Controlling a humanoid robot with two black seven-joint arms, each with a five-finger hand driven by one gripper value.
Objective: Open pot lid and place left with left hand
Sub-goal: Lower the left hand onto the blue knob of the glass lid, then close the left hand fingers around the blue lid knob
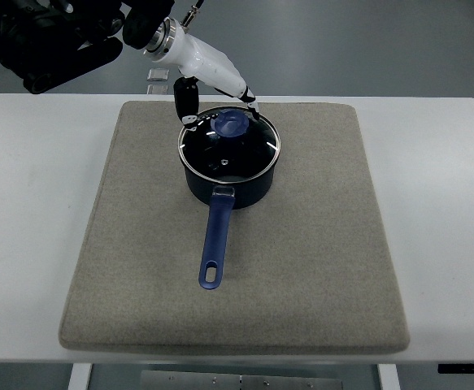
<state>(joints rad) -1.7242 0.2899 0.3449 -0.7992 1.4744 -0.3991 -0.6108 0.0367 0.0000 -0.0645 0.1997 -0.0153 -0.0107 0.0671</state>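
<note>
Top view: nearest you, the pot's blue handle [215, 244] points to six o'clock, and the pot [228, 162] sits near the mat's far edge. Its glass lid [229, 146] is on, knob [232, 124] at twelve. Your left hand [200, 106] hangs just behind the knob; its fingers have not closed on it.

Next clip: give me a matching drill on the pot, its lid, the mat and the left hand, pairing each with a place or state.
Things:
1. glass lid
2. saucepan handle
3. grey mat
4. left hand

Places or states:
A. lies on the white table, under the pot
B. at the lid's far rim, by the blue knob
C. points toward the near edge
D. closed on the saucepan

Pairs: 1-D, 2-C, 3-A, 4-B
</note>
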